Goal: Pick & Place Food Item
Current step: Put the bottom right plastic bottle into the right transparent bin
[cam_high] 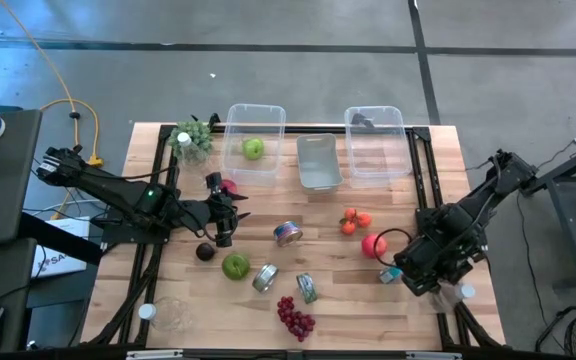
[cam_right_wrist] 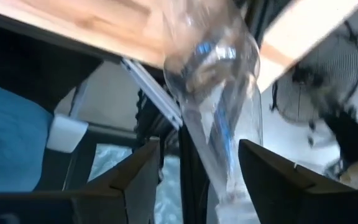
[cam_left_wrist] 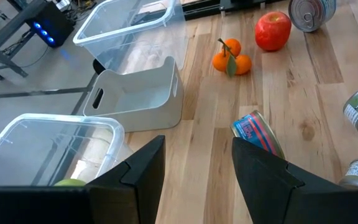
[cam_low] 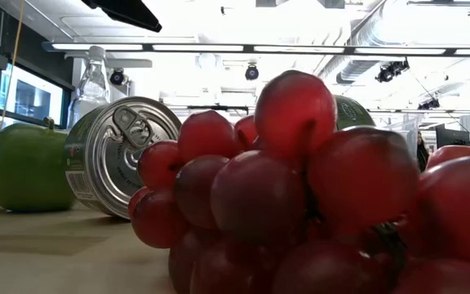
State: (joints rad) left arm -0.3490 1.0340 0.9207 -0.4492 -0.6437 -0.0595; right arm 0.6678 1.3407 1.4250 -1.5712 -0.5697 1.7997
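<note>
Right now the left gripper (cam_left_wrist: 197,158) hangs well above the worktop (cam_high: 408,320) mid-left, jaws apart w/ nothing between them. Beside it sit a dark plum (cam_high: 205,251) and a green apple (cam_high: 235,266).

Right gripper (cam_right_wrist: 199,146) is at the worktop's front-right edge. Its jaws are apart, astride a clear plastic bottle (cam_right_wrist: 216,81), and a gap shows on one side, so no clamp yet.

Food is spread about:
- A 2nd green apple (cam_high: 253,148) lies inside the left clear tub (cam_high: 233,115); the right clear tub (cam_high: 400,150) stands at the back-right.
- White tray (cam_high: 318,180) sits between the two tubs.
- A green leafy plant is at the back-left corner.
- Tangerines (cam_high: 355,220) and a red apple (cam_high: 373,244) lie right of centre, close to the right arm.
- Red grapes (cam_high: 295,318) are near the front edge, filling the low view.
- Three cans (cam_high: 288,233) lie on their sides mid-worktop.
</note>
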